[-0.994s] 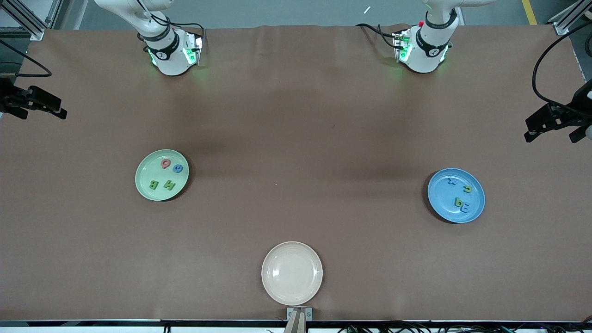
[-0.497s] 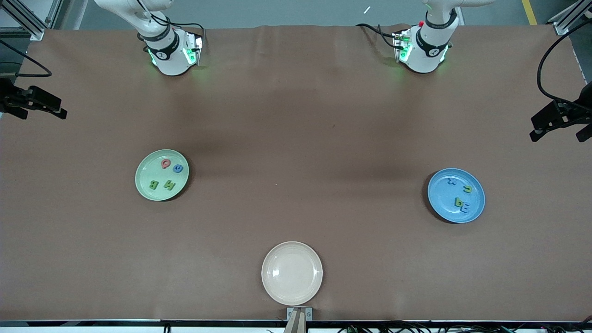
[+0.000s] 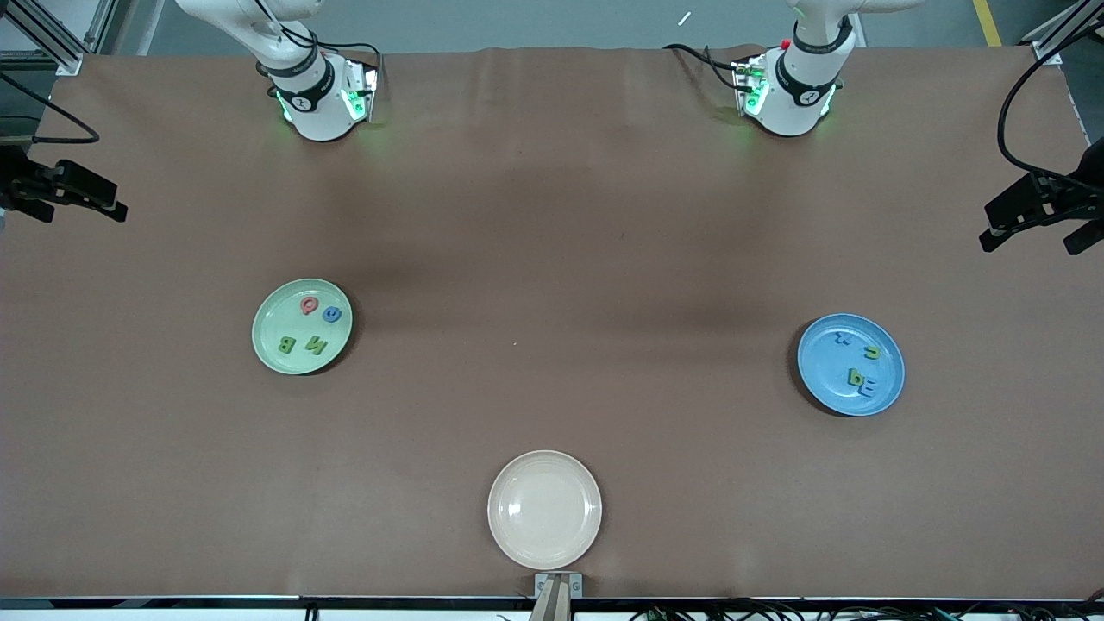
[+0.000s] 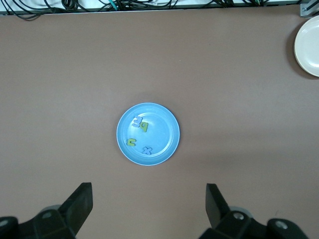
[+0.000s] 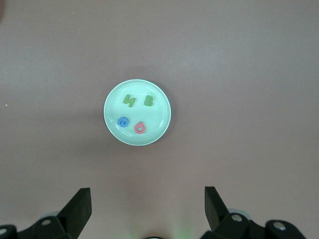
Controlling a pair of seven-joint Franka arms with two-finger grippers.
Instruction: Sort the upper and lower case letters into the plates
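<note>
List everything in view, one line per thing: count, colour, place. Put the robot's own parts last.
mint green plate: one, pale green, toward the right arm's end of the table.
letters on the mint green plate: four; two green, one red, one blue.
blue plate: one, mid blue, toward the left arm's end of the table.
letters on the blue plate: four; two yellow-green, two blue, hard to read against the plate.
cream plate: one, cream-beige, nothing on it, nearest the front camera.
table cover: one, brown, under everything.
left gripper: one, black fingers, open, high over the blue plate.
right gripper: one, black fingers, open, high over the mint green plate.
</note>
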